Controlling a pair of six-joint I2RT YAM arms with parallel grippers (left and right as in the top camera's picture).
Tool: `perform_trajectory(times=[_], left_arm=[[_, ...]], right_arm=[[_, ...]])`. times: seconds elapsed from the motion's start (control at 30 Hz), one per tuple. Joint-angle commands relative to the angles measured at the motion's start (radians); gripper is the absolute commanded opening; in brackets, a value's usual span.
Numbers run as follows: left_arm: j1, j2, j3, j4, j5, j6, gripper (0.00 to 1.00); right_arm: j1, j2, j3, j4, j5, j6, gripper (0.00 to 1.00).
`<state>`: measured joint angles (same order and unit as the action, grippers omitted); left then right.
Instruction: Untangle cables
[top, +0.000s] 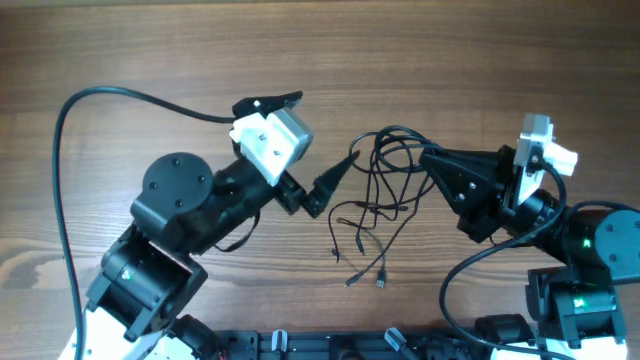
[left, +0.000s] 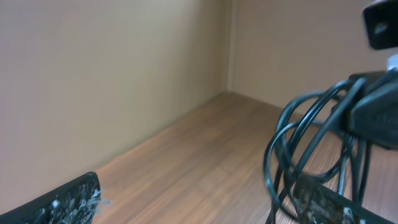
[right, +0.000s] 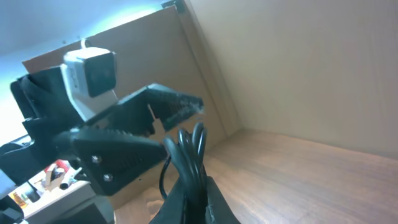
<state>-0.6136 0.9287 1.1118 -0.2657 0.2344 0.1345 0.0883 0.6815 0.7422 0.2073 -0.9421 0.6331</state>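
Step in hand: parting one strand from the bunch, judging by the pose of the arms.
Right tool (top: 425, 153): clenched on the cables (top: 385, 195) near the top of their loops; in the right wrist view, several strands rise in a tight bundle out of the grip.
Left tool (top: 328, 128): released, spread wide, holding nothing; lower tip just beside the outer loop, contact not clear.
Where the cables are: mid-table between the two tools, loops hanging from the right tool, tails trailing toward the near edge with plug ends (top: 382, 284) hanging above the table (top: 150, 50).
Doing it well: use the right grip as the anchor; bring the left tool round a single outer loop, not the crossing; close only with one strand inside.
Pull: slow and sideways, away from the anchor, following a tail toward its plug.
Risk: catching two strands, likely tightening the knot.
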Motion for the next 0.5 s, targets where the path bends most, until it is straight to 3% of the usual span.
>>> perform_trajectory(times=[0.0,0.23,0.37,0.47], left_arm=[[0.003,-0.004,0.005,0.039,0.031,-0.019,1.00],[0.003,0.071,0.005,-0.007,0.083,-0.019,1.00],[0.003,0.147,0.005,0.000,-0.069,-0.094,0.97],[0.003,0.172,0.005,0.011,-0.103,-0.137,0.94]], right_arm=[[-0.003,-0.002,0.009,-0.011,-0.009,-0.005,0.04],[-0.003,-0.002,0.009,-0.010,-0.027,-0.006,0.04],[-0.003,-0.002,0.009,-0.009,-0.055,-0.014,0.05],[-0.003,-0.002,0.009,-0.010,-0.093,-0.030,0.05]])
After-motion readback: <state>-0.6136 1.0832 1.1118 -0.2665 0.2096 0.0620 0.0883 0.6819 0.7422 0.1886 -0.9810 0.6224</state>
